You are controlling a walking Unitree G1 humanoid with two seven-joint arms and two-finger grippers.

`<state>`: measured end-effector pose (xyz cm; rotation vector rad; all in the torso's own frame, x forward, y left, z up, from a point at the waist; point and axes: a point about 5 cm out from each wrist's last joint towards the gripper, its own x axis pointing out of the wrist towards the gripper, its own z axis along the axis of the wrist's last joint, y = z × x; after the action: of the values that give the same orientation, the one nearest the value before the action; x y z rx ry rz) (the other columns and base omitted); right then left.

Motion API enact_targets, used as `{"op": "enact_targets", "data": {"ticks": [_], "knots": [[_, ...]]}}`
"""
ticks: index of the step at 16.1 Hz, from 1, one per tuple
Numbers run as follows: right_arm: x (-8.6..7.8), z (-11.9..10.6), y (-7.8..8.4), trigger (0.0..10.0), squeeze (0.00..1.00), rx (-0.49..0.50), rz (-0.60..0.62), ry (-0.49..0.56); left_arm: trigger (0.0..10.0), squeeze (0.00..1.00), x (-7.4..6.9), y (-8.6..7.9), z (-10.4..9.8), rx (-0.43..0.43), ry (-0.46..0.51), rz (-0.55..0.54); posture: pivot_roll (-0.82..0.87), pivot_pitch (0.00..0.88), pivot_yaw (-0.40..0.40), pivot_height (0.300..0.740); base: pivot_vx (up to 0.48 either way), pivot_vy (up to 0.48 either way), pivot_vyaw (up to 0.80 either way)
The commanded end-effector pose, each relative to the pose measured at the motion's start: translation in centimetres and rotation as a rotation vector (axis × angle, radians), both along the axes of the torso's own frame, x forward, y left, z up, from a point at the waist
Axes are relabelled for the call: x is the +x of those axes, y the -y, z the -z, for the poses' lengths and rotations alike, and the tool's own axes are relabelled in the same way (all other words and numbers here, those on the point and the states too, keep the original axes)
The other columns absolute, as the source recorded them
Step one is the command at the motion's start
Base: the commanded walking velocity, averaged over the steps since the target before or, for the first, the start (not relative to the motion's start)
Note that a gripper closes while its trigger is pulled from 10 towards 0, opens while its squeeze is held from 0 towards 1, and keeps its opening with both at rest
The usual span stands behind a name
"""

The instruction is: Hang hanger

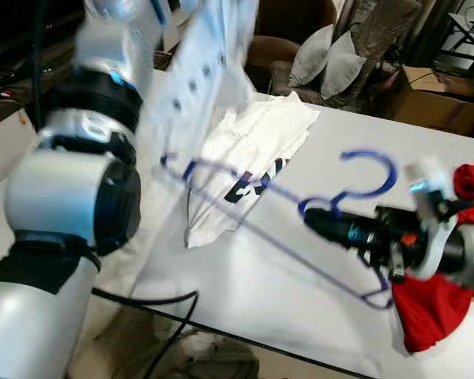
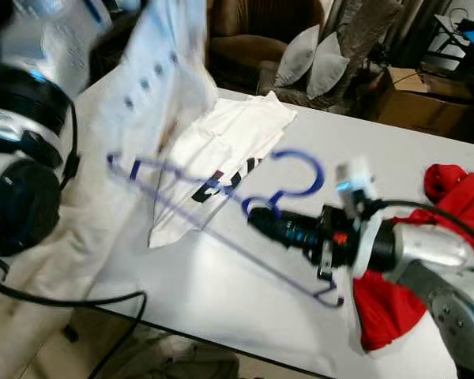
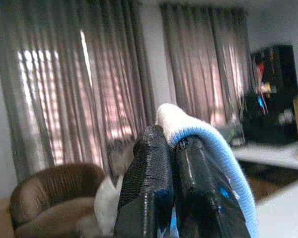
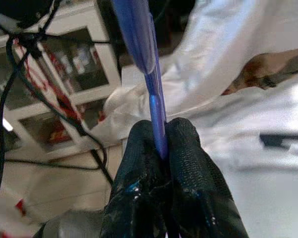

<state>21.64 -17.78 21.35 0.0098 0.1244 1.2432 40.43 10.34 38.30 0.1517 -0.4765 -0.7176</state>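
You have a white table (image 1: 316, 260) beneath the fingers. A white printed T-shirt (image 1: 253, 158) lies flat on it, well beyond the right fingertips (image 1: 314, 221). A red garment (image 1: 430, 308) lies at the table's edge just beside the base of those fingers.

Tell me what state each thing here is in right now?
Blue plastic hanger: lifted above the table, clamped in the right gripper.
White dotted shirt: held up by the left gripper, jaws shut on its collar.
White printed T-shirt: lying flat on the table.
Red cloth: crumpled at the table edge.
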Motion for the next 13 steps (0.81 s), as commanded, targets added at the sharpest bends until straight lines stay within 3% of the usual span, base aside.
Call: {"op": "enact_targets", "data": {"ticks": [1, 4, 6, 8, 10, 13], "knots": [[-0.3, 0.0, 0.3, 10.0, 0.00, -0.066, -0.006, -0.005, 10.0, 0.00, 0.2, 0.1, 1.3, 0.096, -0.005, -0.019, -0.05, 0.000, -0.041, 0.740, 0.000, 0.000, 0.00], [-0.4, 0.0, 0.5, 10.0, 0.00, -0.060, -0.007, -0.014, 10.0, 0.00, 0.7, -0.6, 3.8, 0.155, -0.072, -0.060, -0.04, 0.000, -0.043, 0.740, 0.000, 0.000, 0.00], [0.5, 0.7, -0.7, 10.0, 0.00, -0.039, 0.016, -0.018, 10.0, 0.00, 0.5, 0.1, 5.9, 0.181, -0.107, 0.025, -0.04, 0.000, -0.042, 0.740, 0.000, 0.000, 0.00], [1.5, 2.5, -2.0, 10.0, 0.00, -0.112, 0.070, -0.038, 10.0, 0.00, -0.2, 0.8, 7.4, 0.172, -0.102, 0.104, -0.04, 0.000, -0.040, 0.740, 0.000, 0.000, 0.00], [3.1, 3.6, -2.9, 10.0, 0.00, -0.127, 0.160, -0.047, 10.0, 0.00, -1.8, 0.7, 7.3, 0.047, -0.097, 0.179, -0.04, 0.000, -0.047, 0.740, 0.000, 0.000, 0.00], [5.3, 3.6, -4.1, 10.0, 0.00, -0.095, 0.222, -0.031, 10.0, 0.00, -3.4, -1.1, 7.3, -0.023, -0.124, 0.171, -0.04, 0.000, -0.062, 0.740, 0.000, 0.000, 0.00]]}}
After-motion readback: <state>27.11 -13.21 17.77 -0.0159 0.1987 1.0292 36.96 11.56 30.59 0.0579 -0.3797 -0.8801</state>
